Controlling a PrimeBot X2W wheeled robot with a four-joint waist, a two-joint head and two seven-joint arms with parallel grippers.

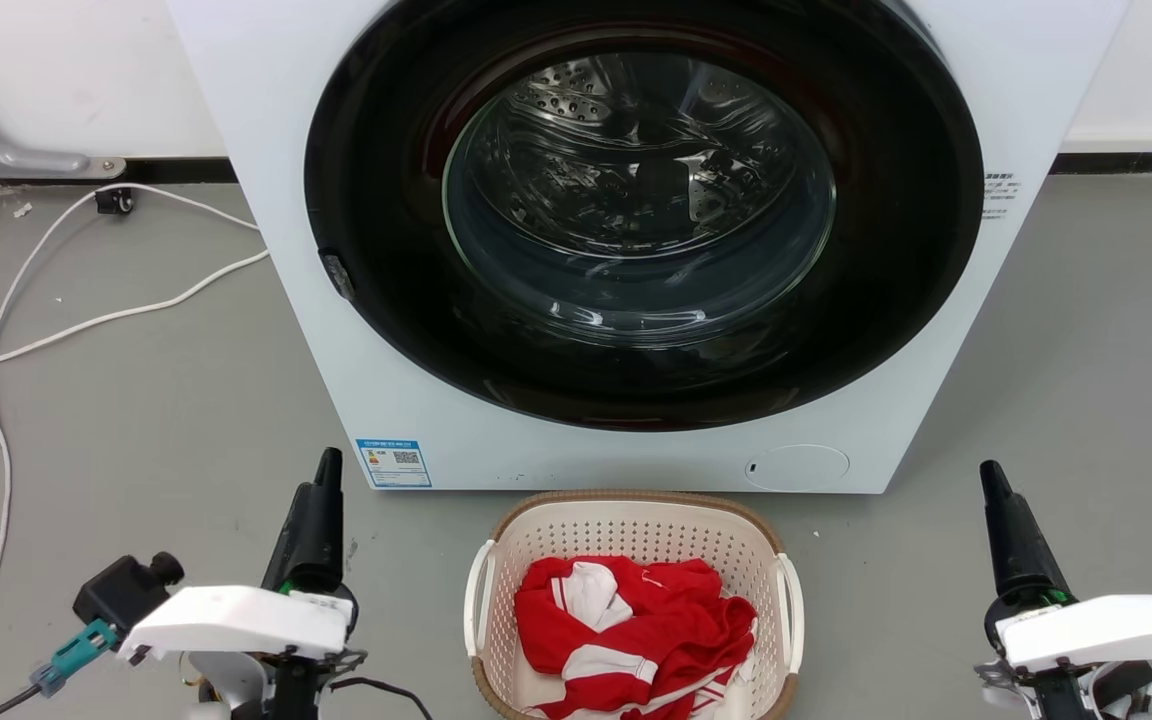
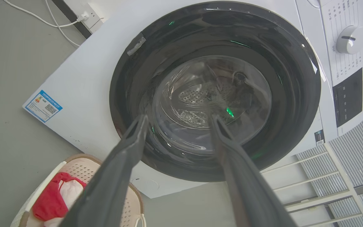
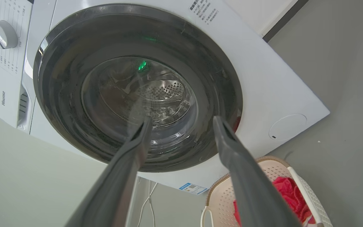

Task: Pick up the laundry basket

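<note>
Dark fingers, left: the left gripper [image 2: 179, 119] is spread wide, with nothing between its jaws.
Dark fingers, right: the right gripper [image 3: 182, 121] is just as wide apart and holds nothing.
Aim: in both wrist views the fingers point at the round glass door [image 1: 636, 200].
Arms: in the head view the left gripper [image 1: 326, 470] is at the lower left and the right gripper [image 1: 993, 480] at the lower right, each well apart from the basket.
Basket: the laundry basket [image 1: 636, 528] stands upright on the grey floor [image 1: 136, 420], between the two grippers and just in front of the washing machine [image 1: 236, 100].
Handles: one white handle [image 1: 477, 598] on each side, neither touched.
Contents: red and white clothes [image 1: 656, 620] lie bunched inside.
Left floor: a white cable [image 1: 116, 318] trails along it.
</note>
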